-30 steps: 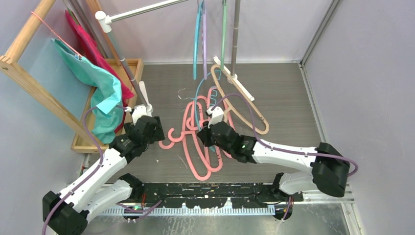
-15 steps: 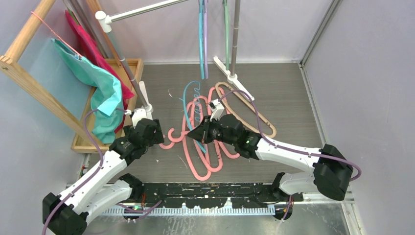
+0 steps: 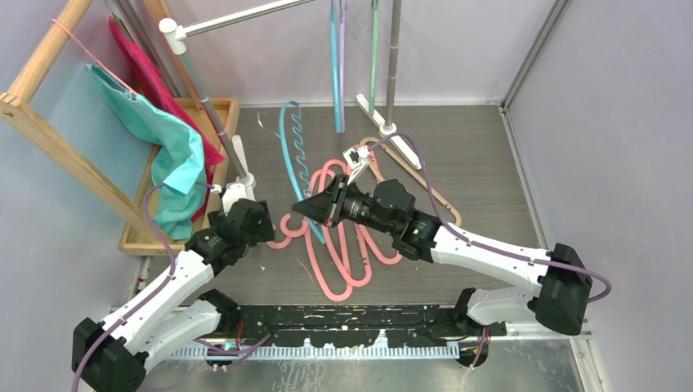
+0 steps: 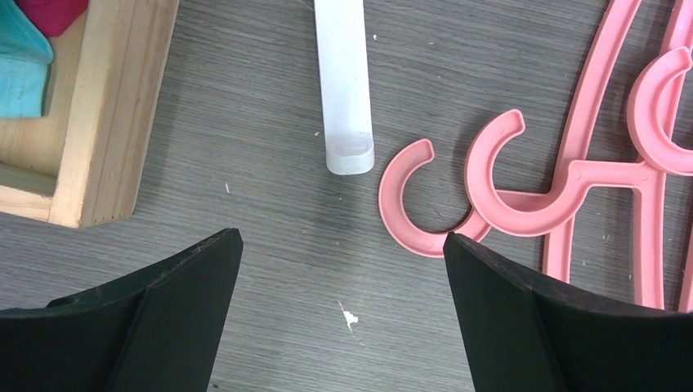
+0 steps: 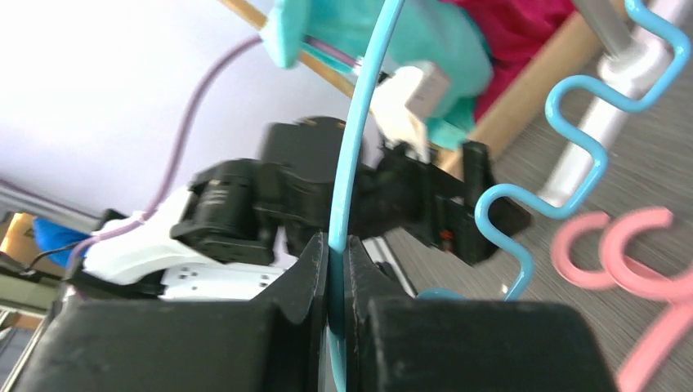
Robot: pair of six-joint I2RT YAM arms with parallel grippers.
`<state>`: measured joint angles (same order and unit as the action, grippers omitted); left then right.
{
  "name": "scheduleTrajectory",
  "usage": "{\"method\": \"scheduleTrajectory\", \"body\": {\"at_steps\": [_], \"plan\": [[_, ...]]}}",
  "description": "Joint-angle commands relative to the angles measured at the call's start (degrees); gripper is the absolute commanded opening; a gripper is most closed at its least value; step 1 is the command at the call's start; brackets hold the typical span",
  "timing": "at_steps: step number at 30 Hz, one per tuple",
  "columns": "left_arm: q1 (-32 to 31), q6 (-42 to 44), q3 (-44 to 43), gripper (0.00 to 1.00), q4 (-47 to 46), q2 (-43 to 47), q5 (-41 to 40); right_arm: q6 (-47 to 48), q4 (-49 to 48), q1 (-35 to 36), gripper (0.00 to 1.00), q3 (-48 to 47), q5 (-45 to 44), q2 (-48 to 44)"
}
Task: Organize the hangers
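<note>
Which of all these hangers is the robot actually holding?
The blue hanger with the wavy bar, pinched in the right gripper; the pink hangers and the beige hanger lie on the table, others hang at the back.

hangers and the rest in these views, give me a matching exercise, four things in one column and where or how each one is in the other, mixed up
Things
1. blue hanger
2. pink hangers
3. teal cloth
4. left gripper

States
a. draped on the wooden rack
b. open, above the table next to pink hooks
c. clamped in the right gripper
d. lying flat on the table

Pairs: 1-c, 2-d, 3-a, 4-b
</note>
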<state>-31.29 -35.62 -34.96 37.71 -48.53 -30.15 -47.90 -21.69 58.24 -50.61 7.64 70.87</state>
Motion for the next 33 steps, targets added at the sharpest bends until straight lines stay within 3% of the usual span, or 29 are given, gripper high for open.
{"method": "scheduleTrajectory", "body": {"at_steps": [1, 10, 18, 24, 33], "plan": [[-0.1, -1.0, -0.3, 0.98, -2.5, 0.4, -0.6, 3.2, -7.0, 2.2, 0.01, -6.9, -1.1, -1.3], [-0.1, -0.7, -0.4, 0.98, -2.6, 0.9, -0.6, 11.0, -1.3, 3.3, 0.01, -17.7, -4.6, 2.4], [-0.1, -0.5, -0.6, 0.98, -2.5, 1.9, -0.4, 17.1, 3.1, 2.8, 0.01, -35.1, -6.8, 13.6], [-0.1, -0.3, -1.0, 0.98, -2.8, 1.9, 0.3, 16.0, 1.7, 1.3, 0.01, -42.6, -5.8, 21.5], [-0.1, 0.5, -1.1, 0.98, -3.0, 1.6, -0.3, 12.5, -5.7, -2.4, 0.01, -45.1, -4.2, 26.0]]}}
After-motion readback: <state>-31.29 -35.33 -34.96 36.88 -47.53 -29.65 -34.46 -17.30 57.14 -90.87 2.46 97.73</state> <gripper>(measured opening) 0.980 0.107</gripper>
